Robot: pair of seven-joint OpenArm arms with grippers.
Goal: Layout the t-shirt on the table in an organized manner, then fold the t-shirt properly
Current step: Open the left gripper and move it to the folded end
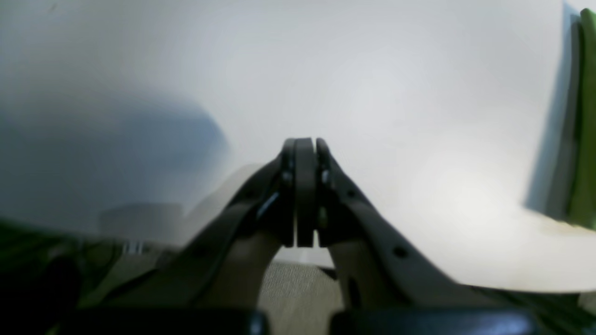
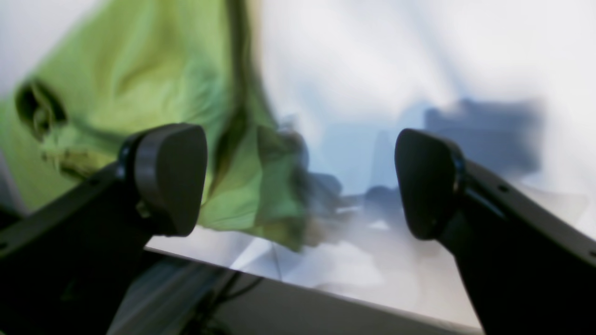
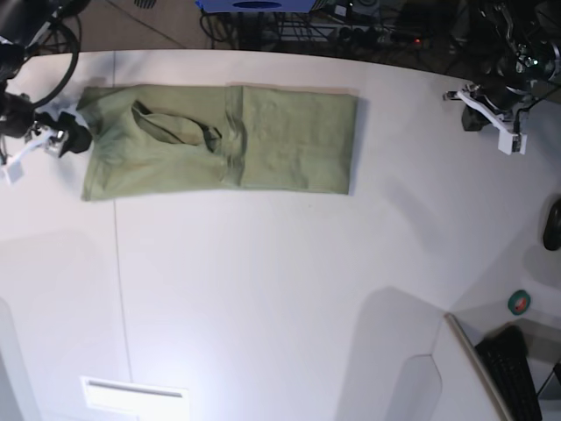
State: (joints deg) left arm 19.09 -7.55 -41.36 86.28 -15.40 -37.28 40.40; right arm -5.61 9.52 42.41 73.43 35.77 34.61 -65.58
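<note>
T-shirt [image 3: 219,139] found lying folded into a band near the table's [image 3: 263,298] far edge; one garment counted. Left gripper [image 1: 305,153] seen closed tight, empty, over bare tabletop. Right gripper [image 2: 300,181] seen spread wide, holding nothing, beside the shirt's end. Neck opening shown from base and right wrist.

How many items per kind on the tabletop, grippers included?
T-shirt: 1 (green, on the white table)
Grippers: 2 (left gripper shut and empty, right gripper open and empty)
Other items: at least 2 (green tape roll, black object at the right edge)
Total: at least 5
</note>
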